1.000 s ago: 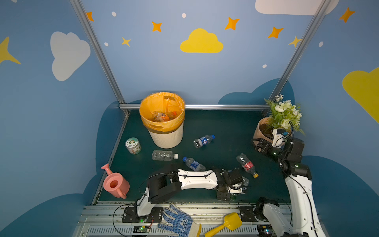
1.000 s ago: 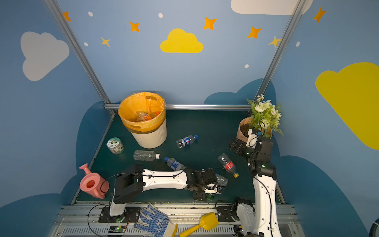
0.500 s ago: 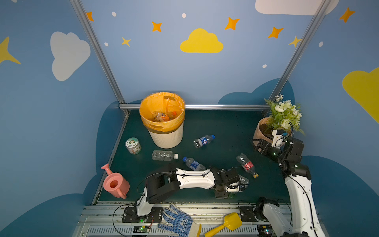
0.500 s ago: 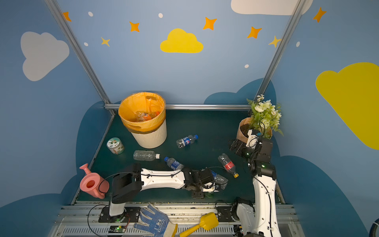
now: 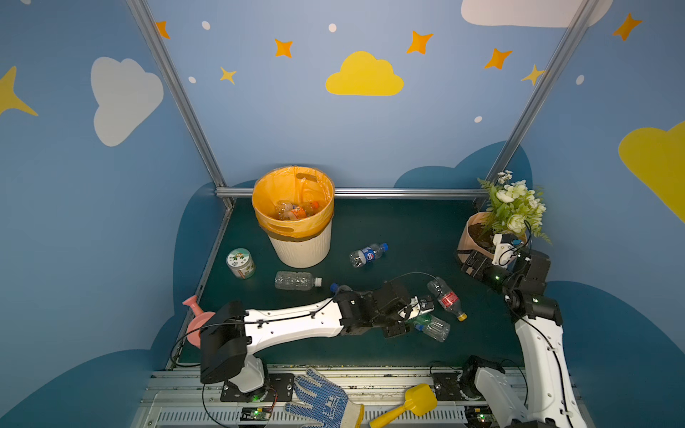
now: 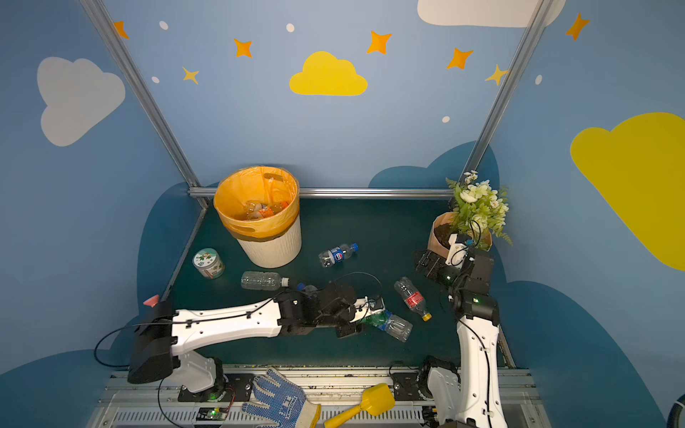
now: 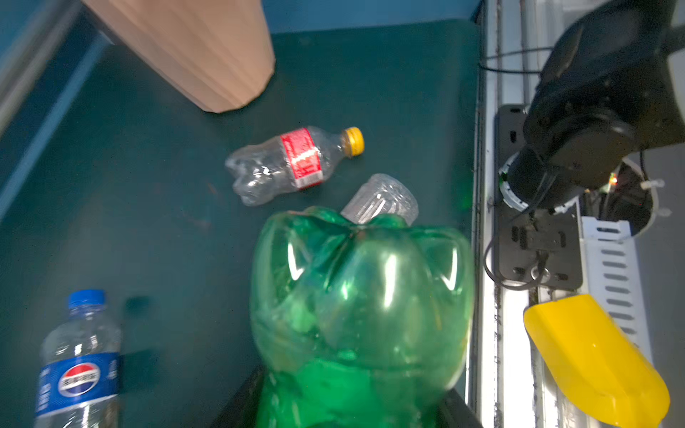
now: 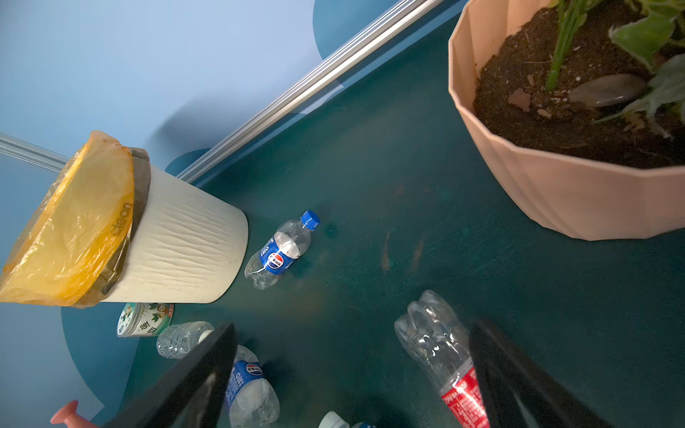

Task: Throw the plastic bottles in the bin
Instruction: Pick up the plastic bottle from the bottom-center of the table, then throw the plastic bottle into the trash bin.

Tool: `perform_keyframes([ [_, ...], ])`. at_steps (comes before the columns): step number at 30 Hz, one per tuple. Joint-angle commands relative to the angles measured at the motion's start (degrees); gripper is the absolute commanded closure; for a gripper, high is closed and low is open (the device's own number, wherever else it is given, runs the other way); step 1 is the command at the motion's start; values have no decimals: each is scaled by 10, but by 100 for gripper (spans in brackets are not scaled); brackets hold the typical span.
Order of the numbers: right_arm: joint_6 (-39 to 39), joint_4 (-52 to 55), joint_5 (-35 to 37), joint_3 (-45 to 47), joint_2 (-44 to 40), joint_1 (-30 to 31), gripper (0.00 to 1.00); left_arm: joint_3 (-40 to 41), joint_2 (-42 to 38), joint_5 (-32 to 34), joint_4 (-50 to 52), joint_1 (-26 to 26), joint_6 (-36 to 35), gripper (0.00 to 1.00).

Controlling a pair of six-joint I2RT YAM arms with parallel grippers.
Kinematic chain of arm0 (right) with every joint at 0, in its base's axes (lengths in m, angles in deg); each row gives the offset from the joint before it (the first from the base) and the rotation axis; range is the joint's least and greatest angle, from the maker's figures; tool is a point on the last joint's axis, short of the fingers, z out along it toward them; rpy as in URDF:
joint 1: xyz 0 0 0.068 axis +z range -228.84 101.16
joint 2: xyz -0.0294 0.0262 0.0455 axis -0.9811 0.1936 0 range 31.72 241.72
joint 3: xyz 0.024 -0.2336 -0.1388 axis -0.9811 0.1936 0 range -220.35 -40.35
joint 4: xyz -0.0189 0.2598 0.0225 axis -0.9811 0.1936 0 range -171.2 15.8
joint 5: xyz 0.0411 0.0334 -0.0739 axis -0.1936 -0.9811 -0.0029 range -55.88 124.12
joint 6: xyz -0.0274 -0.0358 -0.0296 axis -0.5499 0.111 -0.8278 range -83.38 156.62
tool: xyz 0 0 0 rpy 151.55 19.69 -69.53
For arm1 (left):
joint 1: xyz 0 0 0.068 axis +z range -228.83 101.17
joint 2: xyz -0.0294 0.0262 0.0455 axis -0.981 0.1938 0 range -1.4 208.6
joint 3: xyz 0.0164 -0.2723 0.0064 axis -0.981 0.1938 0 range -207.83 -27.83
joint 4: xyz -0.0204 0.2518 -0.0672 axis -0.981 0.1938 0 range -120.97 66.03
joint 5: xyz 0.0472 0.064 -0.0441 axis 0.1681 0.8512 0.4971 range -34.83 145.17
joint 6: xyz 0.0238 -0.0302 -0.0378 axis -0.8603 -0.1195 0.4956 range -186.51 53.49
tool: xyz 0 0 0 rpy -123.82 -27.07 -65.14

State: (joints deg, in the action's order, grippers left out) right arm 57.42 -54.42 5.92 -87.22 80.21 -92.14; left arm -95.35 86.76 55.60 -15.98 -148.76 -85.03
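Since one second ago the left gripper (image 5: 413, 317) has pulled slightly away from the front rail and its jaws have closed in. The right arm is unchanged.

Findings, left to right:

- The pink watering can (image 5: 198, 326) stands at the left front corner of the table (image 5: 407, 229), partly hidden by the left arm (image 5: 293, 322).
- The round jar (image 5: 240, 262) stands upright just left of the bin (image 5: 304, 255).
- The bin stands at the rear left, with several bottles (image 5: 296, 212) lying inside its orange liner.
- The white-capped bottle (image 5: 296, 280) lies on its side in front of the bin.
- A knitted glove (image 5: 318, 400) lies on the front rail.
- The blue-capped bottle (image 5: 335, 287) is mostly hidden behind the left arm.
- The blue-label bottle (image 5: 367, 254) lies on its side right of the bin, apart from it.
- A yellow scoop (image 5: 407, 405) lies on the front rail.
- The left gripper is clamped on the green bottle (image 7: 359, 304), low over the front centre of the table. In the left wrist view the bottle's base fills the space between the jaws.
- The clear bottle (image 5: 435, 328) lies just beside the green one; contact cannot be determined.
- The red-label bottle (image 5: 446, 298), yellow-capped, lies on its side near them.
- The peach flower pot (image 5: 467, 237) stands at the rear right.
- The right gripper (image 8: 352, 378) hangs beside the pot, jaws spread wide, holding nothing.
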Motion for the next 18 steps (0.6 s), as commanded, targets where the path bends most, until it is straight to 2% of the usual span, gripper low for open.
perform_keyframes([
  [1,7,-20,-13,6,-9,-2,4,13,-76,80,-57,8,16,50],
  [7,37,-74,-52,26,-5,-1,5,20,-209,210,-153,9,-63,49],
  [12,29,-75,-80,22,8,3,5,13,-282,274,-228,31,-150,51],
  [15,21,-75,-90,20,8,9,6,5,-311,265,-241,86,-142,51],
  [18,16,-73,-88,19,7,18,6,-7,-316,222,-232,184,-91,51],
])
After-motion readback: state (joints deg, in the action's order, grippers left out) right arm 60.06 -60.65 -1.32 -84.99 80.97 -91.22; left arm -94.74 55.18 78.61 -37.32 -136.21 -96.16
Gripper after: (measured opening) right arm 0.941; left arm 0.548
